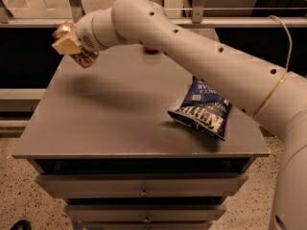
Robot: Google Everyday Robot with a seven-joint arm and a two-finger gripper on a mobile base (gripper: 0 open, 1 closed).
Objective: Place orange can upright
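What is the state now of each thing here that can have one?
gripper: shut on the orange can, over the far left corner of the table
orange can: held in the air, tilted
chip bag: lying on the table, right side
apple: mostly hidden behind the arm

We see a dim, warm, yellowish scene lit from overhead: the top of the arm point(192, 47) glows pale while its underside falls off to brown. The gripper point(72, 46), above the far left corner of the table point(96, 128) and closed around the orange can point(86, 59), catches the light, and the can's upper end gives a small golden glint. Beneath arm and gripper a broad, soft-edged shadow lies on the grey top; a tighter, darker one hugs the near edge of the chip bag point(201, 111). We find no harsh glare. The recess under the tabletop and the strip behind the table go nearly black, and grain speckles the floor point(14, 186).
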